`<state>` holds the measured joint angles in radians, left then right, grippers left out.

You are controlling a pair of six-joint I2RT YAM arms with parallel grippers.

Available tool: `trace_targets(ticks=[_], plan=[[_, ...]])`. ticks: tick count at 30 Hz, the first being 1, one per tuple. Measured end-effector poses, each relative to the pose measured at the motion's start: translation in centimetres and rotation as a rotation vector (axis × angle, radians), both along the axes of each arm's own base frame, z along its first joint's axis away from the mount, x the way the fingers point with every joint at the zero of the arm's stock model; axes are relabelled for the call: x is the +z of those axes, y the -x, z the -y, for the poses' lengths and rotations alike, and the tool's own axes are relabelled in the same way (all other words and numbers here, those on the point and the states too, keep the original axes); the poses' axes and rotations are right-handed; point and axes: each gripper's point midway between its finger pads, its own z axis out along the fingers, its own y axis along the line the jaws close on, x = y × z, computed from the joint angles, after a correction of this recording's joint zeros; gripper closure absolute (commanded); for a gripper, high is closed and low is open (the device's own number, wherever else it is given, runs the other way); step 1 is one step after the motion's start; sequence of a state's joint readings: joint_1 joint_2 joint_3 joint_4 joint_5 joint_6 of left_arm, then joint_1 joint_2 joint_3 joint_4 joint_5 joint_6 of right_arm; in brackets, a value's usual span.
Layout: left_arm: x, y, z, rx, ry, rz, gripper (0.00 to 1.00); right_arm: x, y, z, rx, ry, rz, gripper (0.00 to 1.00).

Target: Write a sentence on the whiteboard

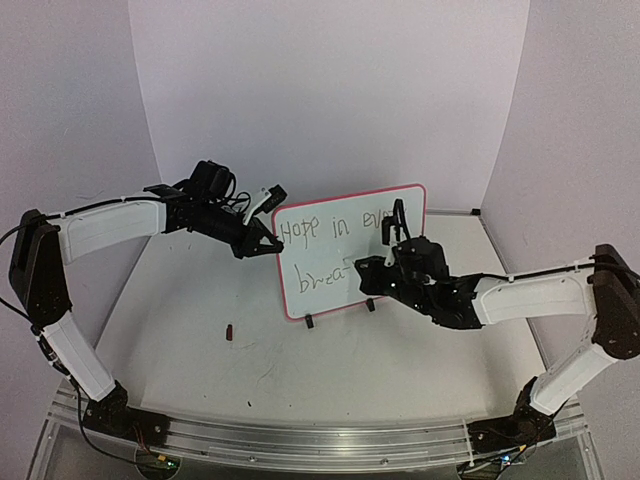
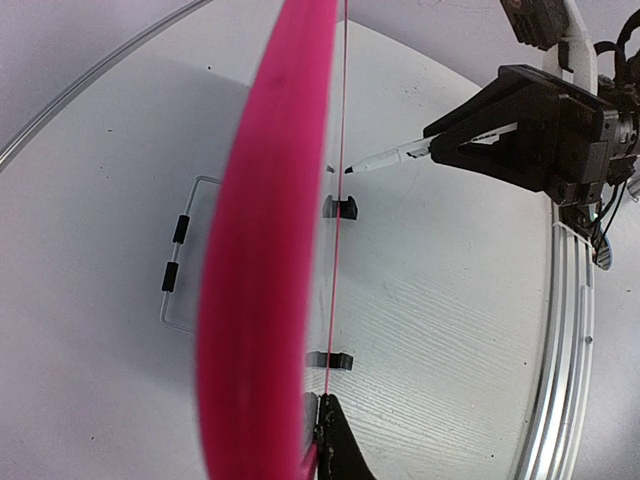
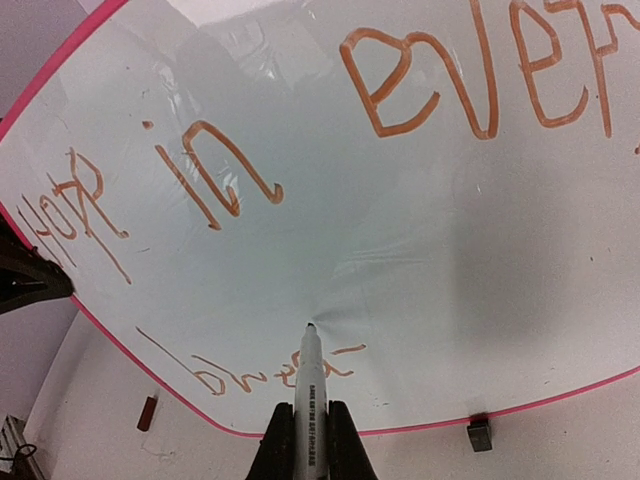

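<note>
The whiteboard (image 1: pixel 345 252) stands upright on the table, its red-pink rim (image 2: pixel 260 250) filling the left wrist view edge-on. My left gripper (image 1: pixel 272 243) is shut on the board's left edge, with one dark finger (image 2: pixel 338 445) against the rim. On the board the sentence (image 1: pixel 330 228) reads "Hope in ever" (image 3: pixel 400 90), with "brea" and a further stroke (image 3: pixel 270 372) below. My right gripper (image 3: pixel 305 455) is shut on a white marker (image 3: pixel 308 390). The marker's tip is just off the board near the end of the lower word. From the left side the same marker (image 2: pixel 400 153) sticks out of the right gripper (image 2: pixel 475 140).
A small dark red cap (image 1: pixel 231 331) lies on the table left of the board. Two black feet (image 1: pixel 309 321) (image 1: pixel 370 303) hold the board up. An aluminium rail (image 1: pixel 320 435) runs along the near edge. White walls close the back and sides.
</note>
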<state>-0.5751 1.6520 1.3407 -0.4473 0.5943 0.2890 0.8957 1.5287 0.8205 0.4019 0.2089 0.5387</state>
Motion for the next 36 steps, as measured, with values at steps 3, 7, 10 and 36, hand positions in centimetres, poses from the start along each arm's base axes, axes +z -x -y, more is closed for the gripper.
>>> trace_targets(ticks=[3, 7, 10, 36], plan=[[0.0, 0.0, 0.0, 0.000, 0.000, 0.000, 1.00, -0.5, -0.2, 0.1, -0.007, 0.009, -0.007, 1.00], [0.0, 0.0, 0.0, 0.000, 0.000, 0.000, 1.00, -1.1, -0.4, 0.2, -0.013, 0.017, -0.017, 1.00], [0.0, 0.0, 0.0, 0.001, -0.001, -0.001, 1.00, -1.3, -0.4, 0.2, -0.015, 0.017, -0.022, 1.00], [0.0, 0.0, -0.1, 0.003, -0.004, -0.003, 1.00, -5.3, 0.0, 1.0, -0.044, 0.062, -0.112, 1.00]])
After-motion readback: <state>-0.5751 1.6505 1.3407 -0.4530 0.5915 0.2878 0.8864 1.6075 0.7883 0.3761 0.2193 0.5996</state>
